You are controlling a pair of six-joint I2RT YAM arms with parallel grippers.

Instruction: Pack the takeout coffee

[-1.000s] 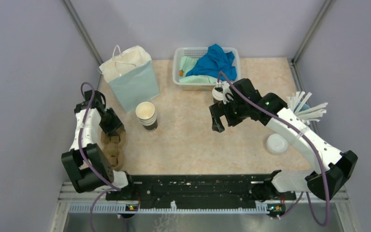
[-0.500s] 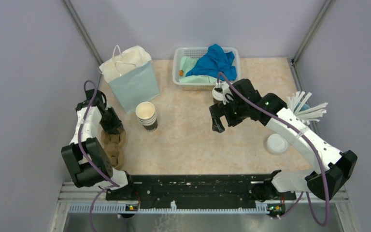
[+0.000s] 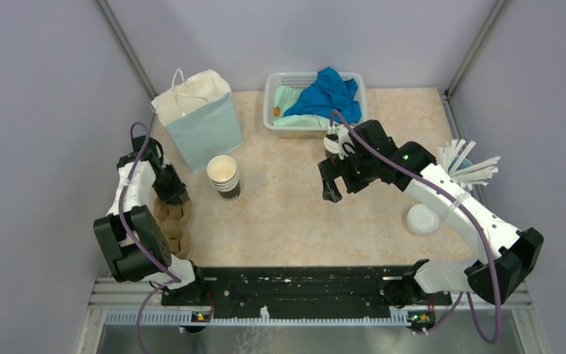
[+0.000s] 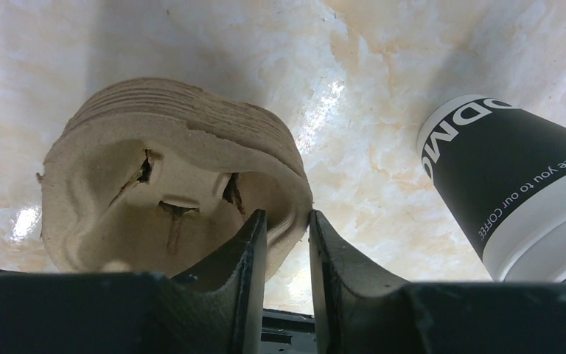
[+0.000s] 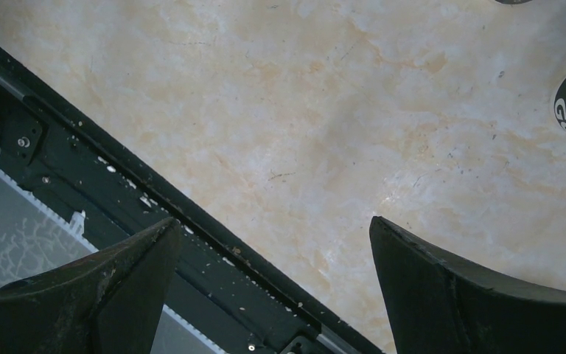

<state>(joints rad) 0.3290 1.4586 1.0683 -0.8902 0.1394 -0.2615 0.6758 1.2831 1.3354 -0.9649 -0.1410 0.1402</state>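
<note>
left gripper [image 4: 286, 219] jaws tighter now, pinching pulp tray [image 4: 155, 140] rim; coffee cup [image 4: 516, 169] just right of them; right gripper [image 5: 274, 225] jaws spread wide

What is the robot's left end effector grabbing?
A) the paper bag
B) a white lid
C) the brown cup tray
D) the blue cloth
C: the left wrist view shows the rim of the brown cup tray pinched inside the left end effector.
</note>
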